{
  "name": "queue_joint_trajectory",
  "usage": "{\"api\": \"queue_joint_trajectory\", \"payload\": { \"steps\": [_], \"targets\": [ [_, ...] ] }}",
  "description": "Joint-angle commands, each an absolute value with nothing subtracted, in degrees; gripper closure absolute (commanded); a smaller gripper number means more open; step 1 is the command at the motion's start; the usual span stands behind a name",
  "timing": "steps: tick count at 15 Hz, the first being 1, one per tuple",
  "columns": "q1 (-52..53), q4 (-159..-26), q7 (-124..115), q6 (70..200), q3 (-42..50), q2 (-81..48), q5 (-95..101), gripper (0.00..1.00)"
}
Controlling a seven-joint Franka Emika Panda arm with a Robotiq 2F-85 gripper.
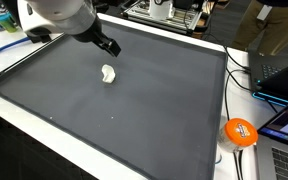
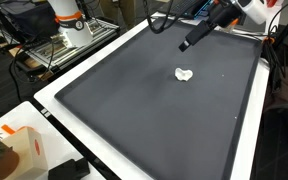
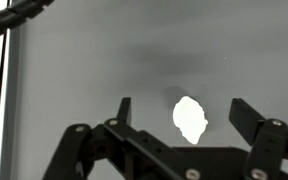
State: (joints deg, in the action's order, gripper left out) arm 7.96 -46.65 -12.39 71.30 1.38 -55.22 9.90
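A small white lump [image 1: 108,73] lies on the dark grey mat [image 1: 134,120]; it also shows in an exterior view as the white lump [image 2: 185,74]. My gripper [image 1: 108,44] hovers above and a little behind it, clear of the mat. In the wrist view the white lump [image 3: 191,119] sits between the two black fingers, nearer the right one, with my gripper [image 3: 180,112] open and nothing held. The same gripper [image 2: 189,40] hangs over the mat's far part in an exterior view.
The mat [image 2: 154,110] has a dark grey border [image 1: 44,120]. An orange round object [image 1: 241,132] and cables lie off the mat's side. A laptop [image 1: 284,70] stands nearby. The robot base [image 2: 69,25] stands beyond the mat. A white box [image 2: 19,150] sits near the corner.
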Motion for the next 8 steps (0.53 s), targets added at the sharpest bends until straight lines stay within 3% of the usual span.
{"api": "queue_joint_trajectory", "payload": {
  "steps": [1,8],
  "targets": [
    [7.79,-45.24,-15.30,72.74,1.11,-56.25,8.39,0.00],
    [5.22,-43.77,-28.67,79.18,-0.55,-57.89,-4.79,0.00]
  ]
}}
